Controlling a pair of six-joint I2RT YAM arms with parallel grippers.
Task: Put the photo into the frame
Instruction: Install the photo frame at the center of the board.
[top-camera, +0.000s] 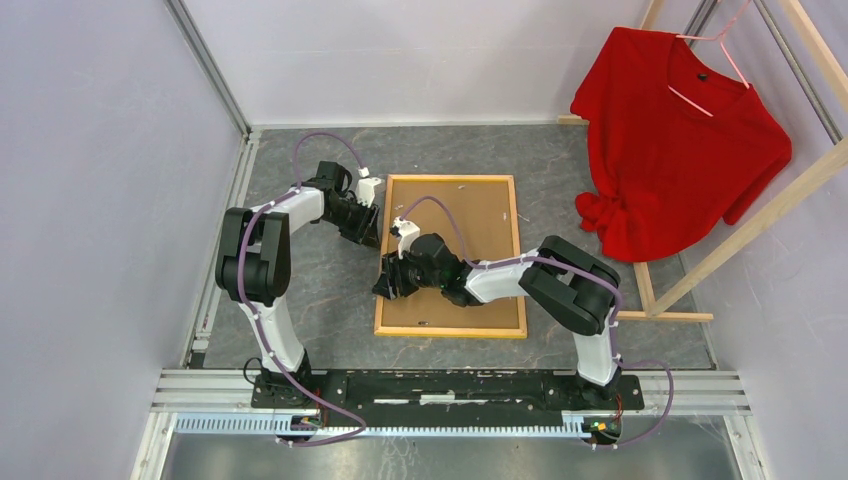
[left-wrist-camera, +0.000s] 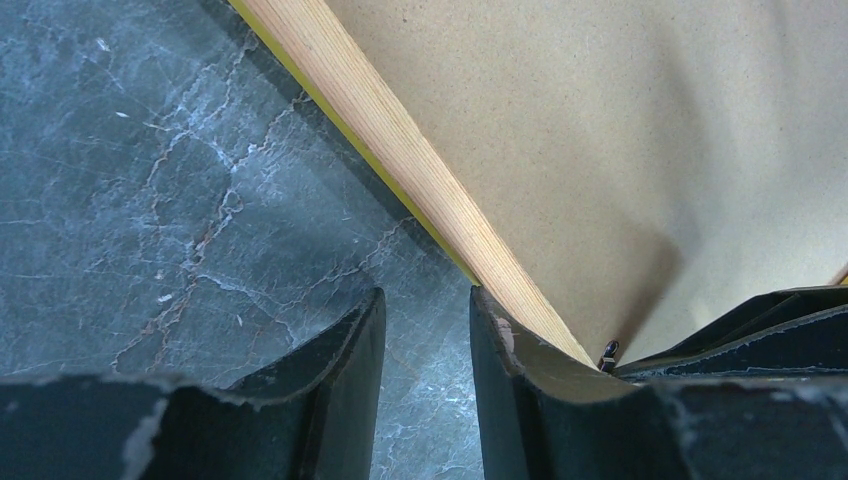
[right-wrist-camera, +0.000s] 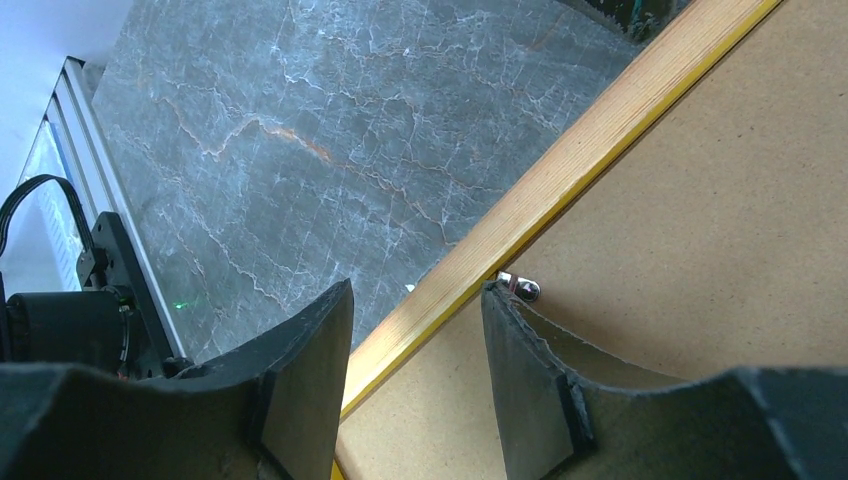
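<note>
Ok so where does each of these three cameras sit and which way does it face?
Top external: fixed above and behind the arms, looking down on the grey marbled table; both arms and bases show.
Left wrist: on the left arm, looking down past the open black left tool at the light wooden rectangular frame's rail.
Right wrist: on the right arm, looking down; that rail runs between the open right tool's fingers.
Shared: all three show the frame and its brown fibreboard backing panel.

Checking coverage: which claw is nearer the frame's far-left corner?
Left. Left claw at the frame's left rail near the rail's middle; right claw straddles the same rail nearer the bases.
</note>
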